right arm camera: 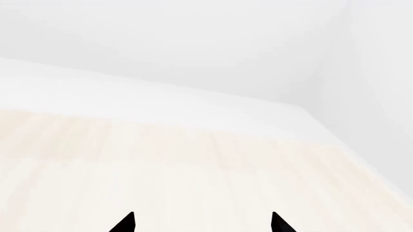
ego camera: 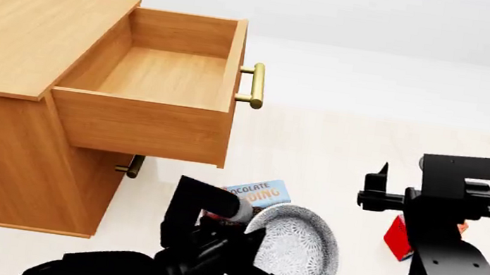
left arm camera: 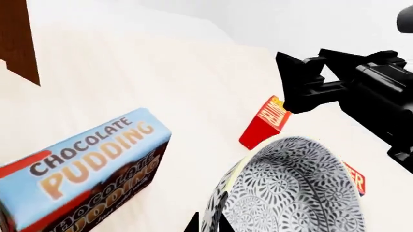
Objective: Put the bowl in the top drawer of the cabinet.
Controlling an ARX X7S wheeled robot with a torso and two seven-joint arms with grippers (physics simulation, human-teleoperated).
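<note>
The bowl (ego camera: 294,253), white with a fine grey-blue pattern, hangs tilted on edge low in front of the cabinet (ego camera: 20,44). My left gripper (ego camera: 251,256) is shut on its rim. In the left wrist view the bowl (left arm camera: 290,193) fills the lower middle, and the rim runs between the two fingertips of the left gripper (left arm camera: 208,223). The top drawer (ego camera: 167,77) stands pulled out and empty, its brass handle (ego camera: 257,86) facing right. My right gripper (ego camera: 373,190) hovers open to the right of the bowl; in its own view the right gripper (right arm camera: 202,223) holds nothing.
A chocolate pudding box (ego camera: 257,192) lies on the floor just behind the bowl, large in the left wrist view as the pudding box (left arm camera: 84,169). A red box (ego camera: 398,239) stands by my right arm. The lower drawer's handle (ego camera: 132,165) shows under the open drawer.
</note>
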